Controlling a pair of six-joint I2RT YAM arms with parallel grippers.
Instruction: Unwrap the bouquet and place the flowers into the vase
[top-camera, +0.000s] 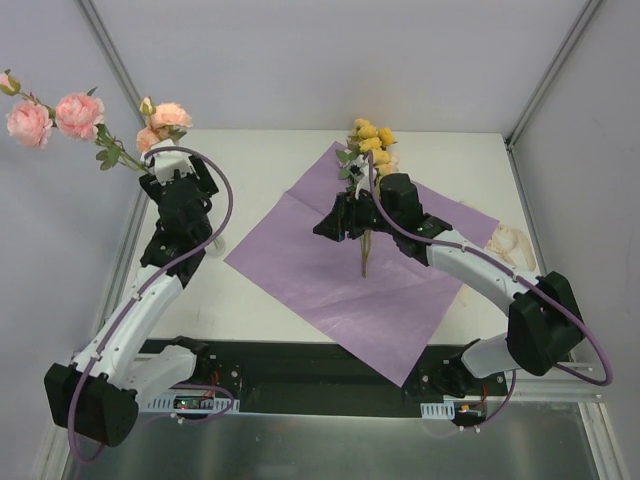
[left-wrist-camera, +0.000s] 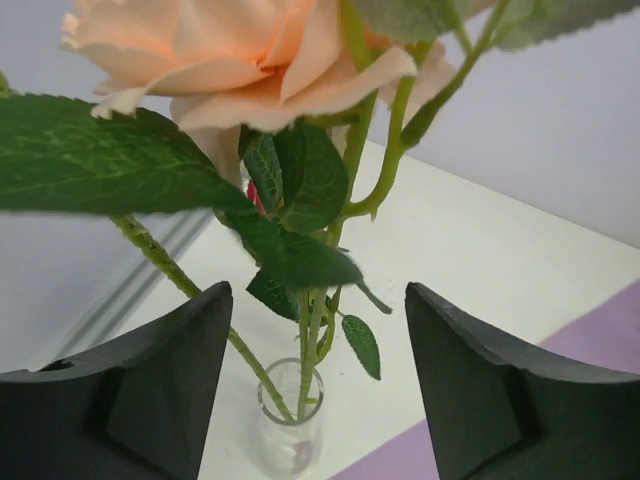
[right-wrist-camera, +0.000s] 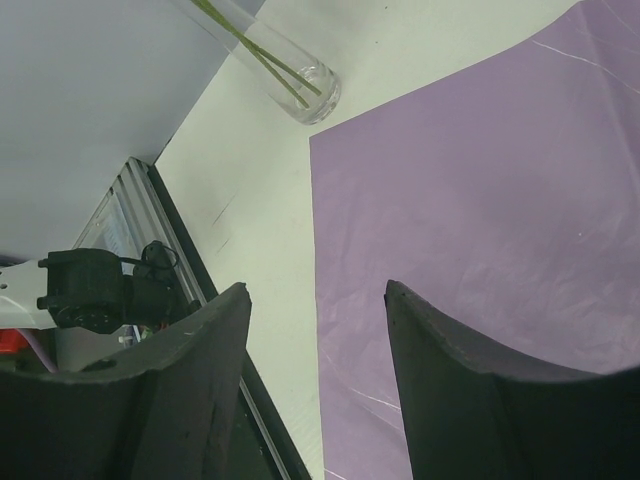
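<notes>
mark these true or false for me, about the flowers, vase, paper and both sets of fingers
1. Pink roses stand in the vase. True.
2. The left fingers are clamped on a stem. False: they stand wide apart and grip nothing.
3. The purple paper lies spread open. True.
4. The yellow flowers are in the vase. False: they are over the paper, away from the vase.
5. Nothing shows between the right fingers. True.
</notes>
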